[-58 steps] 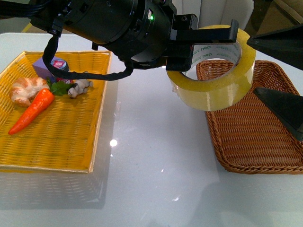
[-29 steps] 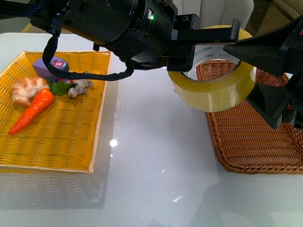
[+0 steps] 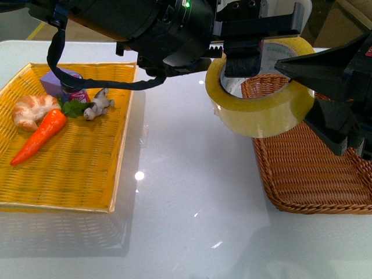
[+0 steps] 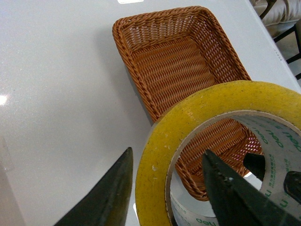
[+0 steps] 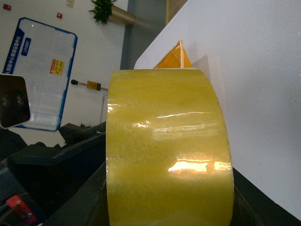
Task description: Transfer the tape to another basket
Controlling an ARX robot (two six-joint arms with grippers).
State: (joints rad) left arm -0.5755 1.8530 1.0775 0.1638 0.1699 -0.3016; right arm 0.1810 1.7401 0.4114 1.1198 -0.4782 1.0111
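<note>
At upper right of the front view, the tape [image 3: 261, 107] hangs above the left rim of the basket [image 3: 325, 168], left gripper [image 4: 167, 157] open around its wall, right gripper [image 3: 293, 87] spread wide around it; released now, it could hit the rim and roll away

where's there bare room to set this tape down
The brown wicker basket is bare inside. The white table strip between it and the yellow tray is bare too. The tray's near half is free; its far end is crowded with a carrot, a shrimp and small items.
</note>
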